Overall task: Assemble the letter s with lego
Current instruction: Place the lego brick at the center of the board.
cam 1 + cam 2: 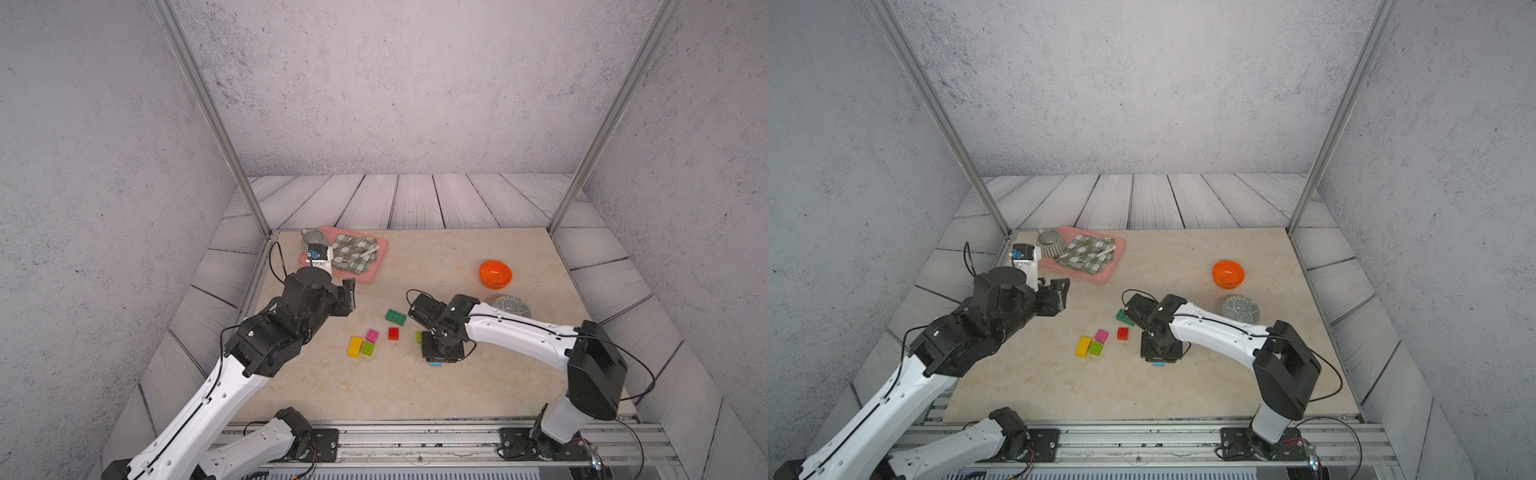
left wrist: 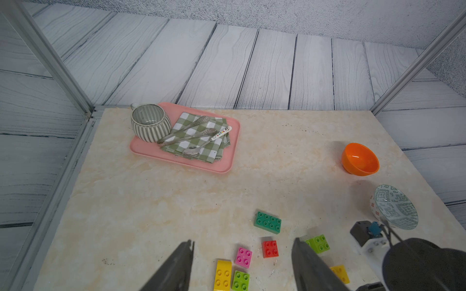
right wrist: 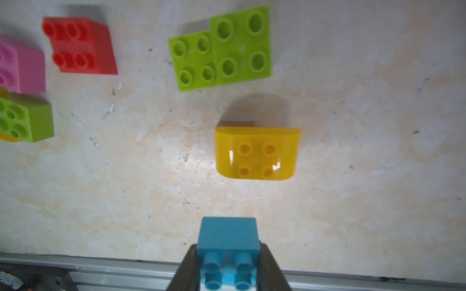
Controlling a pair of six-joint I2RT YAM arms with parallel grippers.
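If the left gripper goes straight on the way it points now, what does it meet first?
Probably the bare table top beyond the bricks, right of the tray: in its wrist view that lies straight ahead of the open left gripper. Depth is unclear.

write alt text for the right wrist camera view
The right gripper has its fingers shut on a blue brick over a beige table. Beyond it lie a yellow brick with rounded ends, two lime bricks, and a red brick, a pink brick and a third lime brick to one side.
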